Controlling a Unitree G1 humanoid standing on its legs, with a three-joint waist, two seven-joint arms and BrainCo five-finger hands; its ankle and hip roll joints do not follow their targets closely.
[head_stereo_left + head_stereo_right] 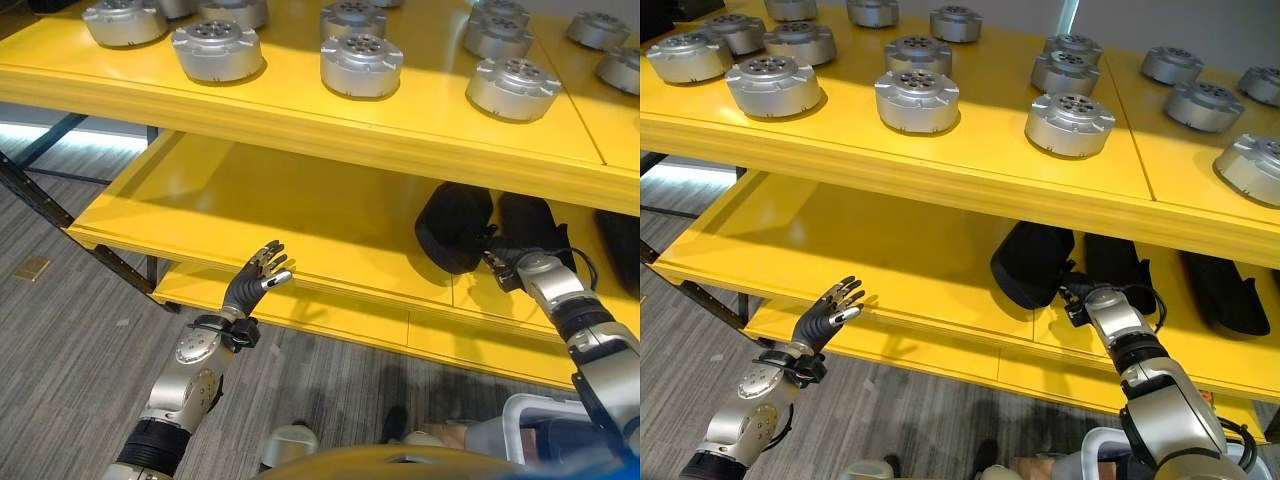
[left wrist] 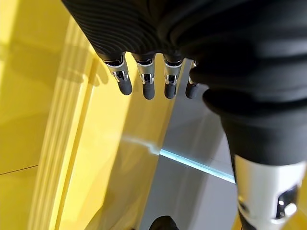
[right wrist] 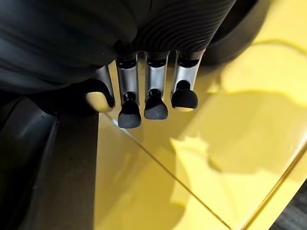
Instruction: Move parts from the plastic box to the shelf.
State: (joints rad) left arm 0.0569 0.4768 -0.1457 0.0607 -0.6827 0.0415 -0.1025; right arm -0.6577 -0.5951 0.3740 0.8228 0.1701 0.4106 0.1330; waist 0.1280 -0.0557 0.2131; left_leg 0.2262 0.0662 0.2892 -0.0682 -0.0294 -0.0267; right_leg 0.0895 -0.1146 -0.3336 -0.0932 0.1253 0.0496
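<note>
On the top board of the yellow metal shelf (image 1: pixel 300 120), round silver machined parts (image 1: pixel 361 64) sit in rows back from the front edge; they look heavy, rigid and smooth, best gripped around the rim. At the middle board's front edge, the right eye view shows the left hand (image 1: pixel 825 315), fingers relaxed, empty. Left wrist view: straight fingers (image 2: pixel 148 81) over grey floor (image 2: pixel 192 191). Right wrist view: the right hand (image 3: pixel 144 103) is closed on a black object above the yellow board.

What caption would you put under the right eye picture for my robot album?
Round silver metal parts sit on the yellow shelf; the open left hand hovers by the lower shelf edge, and the right hand reaches between black parts.
</note>
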